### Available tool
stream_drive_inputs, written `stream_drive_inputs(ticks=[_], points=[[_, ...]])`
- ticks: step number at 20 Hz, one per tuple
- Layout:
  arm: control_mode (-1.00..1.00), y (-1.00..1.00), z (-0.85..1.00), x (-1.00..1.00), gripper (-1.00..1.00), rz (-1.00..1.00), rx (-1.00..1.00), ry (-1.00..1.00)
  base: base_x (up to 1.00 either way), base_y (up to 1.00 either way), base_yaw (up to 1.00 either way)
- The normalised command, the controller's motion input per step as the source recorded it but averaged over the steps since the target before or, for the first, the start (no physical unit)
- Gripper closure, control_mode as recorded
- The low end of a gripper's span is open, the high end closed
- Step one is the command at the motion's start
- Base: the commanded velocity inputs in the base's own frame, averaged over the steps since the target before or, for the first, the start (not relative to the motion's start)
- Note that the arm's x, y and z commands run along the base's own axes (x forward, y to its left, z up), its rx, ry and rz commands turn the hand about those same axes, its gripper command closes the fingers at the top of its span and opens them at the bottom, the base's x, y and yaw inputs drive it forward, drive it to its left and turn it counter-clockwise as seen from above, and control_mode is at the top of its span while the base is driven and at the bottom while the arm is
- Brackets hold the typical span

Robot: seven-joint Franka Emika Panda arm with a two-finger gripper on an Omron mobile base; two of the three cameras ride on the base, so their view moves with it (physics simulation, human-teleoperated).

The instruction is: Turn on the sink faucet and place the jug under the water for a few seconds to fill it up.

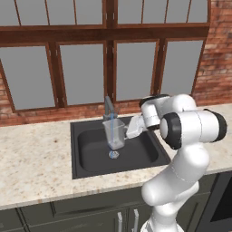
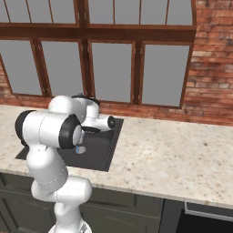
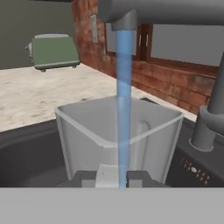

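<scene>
We're in a kitchen, rendered. Evidence: speckled stone counter (image 1: 36, 158) running along a red brick wall (image 1: 217, 54), dark cabinet fronts (image 1: 68, 215) with bar handles underneath. A matte black sink (image 1: 86, 149) is set into the counter, with a grey sink faucet (image 1: 108, 106) behind it and water (image 3: 124, 87) running. Big wood-framed windows (image 1: 86, 72) sit above the basin. We also see a green appliance (image 3: 53, 51) on the counter at the far end, probably a toaster, though it's too small to confirm.

sink faucet (image 1: 108, 108) behind jug (image 1: 114, 134), counter (image 1: 36, 154) open
</scene>
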Motion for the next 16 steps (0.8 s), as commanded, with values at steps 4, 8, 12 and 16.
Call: stream_drive_inputs(ticks=[4, 8, 12, 16], points=[[-1.00, 0.05, -0.24, 0.31, 1.00, -0.01, 0.00, 0.00, 0.00, 0.00, 0.00], [-1.00, 0.08, -0.20, 0.29, 1.00, -0.01, 0.00, 0.00, 0.00, 0.00, 0.00], [-1.00, 0.08, -0.12, 0.13, 1.00, -0.01, 0.00, 0.00, 0.00, 0.00, 0.00], [-1.00, 0.06, -0.05, 0.02, 1.00, 0.00, 0.00, 0.00, 0.00, 0.00, 0.00]])
